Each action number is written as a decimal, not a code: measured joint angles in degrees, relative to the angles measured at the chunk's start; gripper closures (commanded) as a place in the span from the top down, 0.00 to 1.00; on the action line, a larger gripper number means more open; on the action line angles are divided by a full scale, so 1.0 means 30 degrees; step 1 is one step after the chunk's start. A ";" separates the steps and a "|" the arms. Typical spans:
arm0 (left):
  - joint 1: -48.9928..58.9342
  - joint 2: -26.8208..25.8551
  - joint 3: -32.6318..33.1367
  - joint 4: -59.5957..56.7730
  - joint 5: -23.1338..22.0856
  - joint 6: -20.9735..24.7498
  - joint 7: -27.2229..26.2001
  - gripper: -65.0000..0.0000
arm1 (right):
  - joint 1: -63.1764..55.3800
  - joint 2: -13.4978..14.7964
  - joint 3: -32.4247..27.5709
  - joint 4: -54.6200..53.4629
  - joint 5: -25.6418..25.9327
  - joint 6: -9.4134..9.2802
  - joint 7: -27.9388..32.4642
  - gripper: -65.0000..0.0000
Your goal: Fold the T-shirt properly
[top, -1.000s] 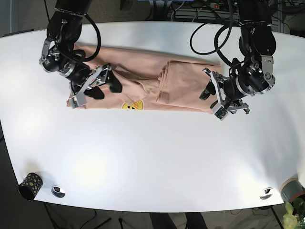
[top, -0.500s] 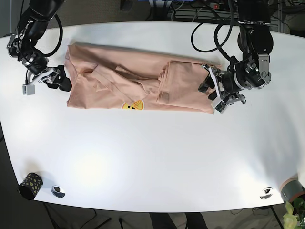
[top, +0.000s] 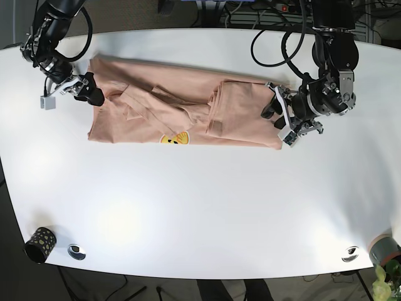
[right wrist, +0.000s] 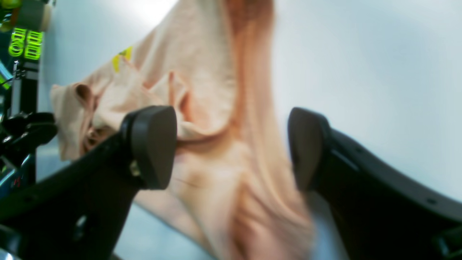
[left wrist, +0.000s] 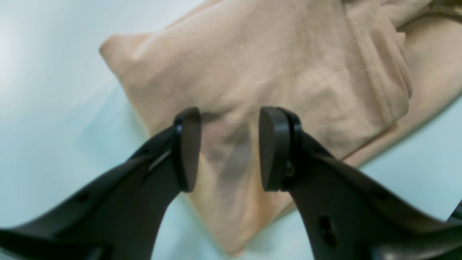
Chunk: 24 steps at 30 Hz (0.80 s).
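Observation:
The peach T-shirt lies partly folded in a long band across the far half of the white table, with a yellow print at its near edge. My left gripper is at the shirt's right end. In the left wrist view it stands open, fingers straddling the folded corner of the cloth, nothing pinched. My right gripper is at the shirt's upper left edge. In the right wrist view it is wide open over the wrinkled fabric.
A dark speckled cup and a metal disc sit at the near left corner. Another metal disc and a grey cup are at the near right. Cables hang behind the table's far edge.
The right gripper left the shirt's left-middle, swung out past the left edge, then came back to the upper left edge. The left gripper shifted slightly down and in toward the right end.

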<state>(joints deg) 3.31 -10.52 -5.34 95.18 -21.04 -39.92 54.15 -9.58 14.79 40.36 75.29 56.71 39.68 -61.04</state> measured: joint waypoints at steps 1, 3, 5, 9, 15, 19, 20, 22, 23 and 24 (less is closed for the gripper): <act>0.0007 0.0007 -0.0168 0.0000 0.0015 0.0000 -0.0007 0.37 | 0.0058 -0.0007 -0.0539 0.0015 0.0051 0.0000 -0.0051 0.71; 0.0007 -0.0029 -0.0430 -0.0022 0.0044 0.0000 0.0007 0.37 | 0.0211 -0.0022 -0.1275 0.0029 0.0117 0.0058 -0.0066 0.71; 0.0000 -0.0066 -0.0488 -0.0036 0.0080 0.0000 0.0000 0.37 | 0.0372 -0.0328 -0.1377 0.0029 0.0058 0.0124 -0.0160 0.71; 0.0051 -0.0051 -0.0481 -0.0036 0.0073 0.0000 0.0000 0.37 | 0.0401 -0.0692 -0.1297 0.0029 0.0226 0.0138 0.0117 0.70; 0.0270 -0.0058 -0.0379 -0.0036 0.0087 0.0000 0.0007 0.37 | 0.1421 -0.0874 -0.1377 -0.0029 -0.0867 -0.0189 -0.0262 0.45; 0.0095 0.0299 -0.0459 -0.0889 0.0080 0.0007 -0.0044 0.37 | 0.1843 -0.1158 -0.1909 -0.0029 -0.2273 -0.0153 -0.0328 0.24; 0.0073 0.0401 -0.0459 -0.1209 0.0066 0.0007 -0.0080 0.37 | 0.1953 -0.1268 -0.2033 -0.0015 -0.2667 -0.0160 -0.0321 0.19; 0.0095 0.0561 -0.0452 -0.1792 -0.0007 0.0000 -0.0328 0.37 | 0.2098 -0.1581 -0.2120 -0.0007 -0.3053 -0.0160 -0.0379 0.11; 0.0051 0.0554 -0.0459 -0.2018 -0.0175 0.0007 -0.0437 0.37 | 0.2091 -0.1654 -0.2120 -0.0007 -0.3286 -0.0153 -0.0364 0.06; 0.0000 0.0532 -0.0503 -0.2222 -0.0364 0.0000 -0.0510 0.37 | 0.2025 -0.1654 -0.2113 0.0029 -0.3351 -0.0153 -0.0386 0.02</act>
<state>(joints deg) 3.31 -8.93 -6.85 88.51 -22.13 -39.92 52.62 -3.51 9.82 34.02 75.37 46.65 39.22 -62.19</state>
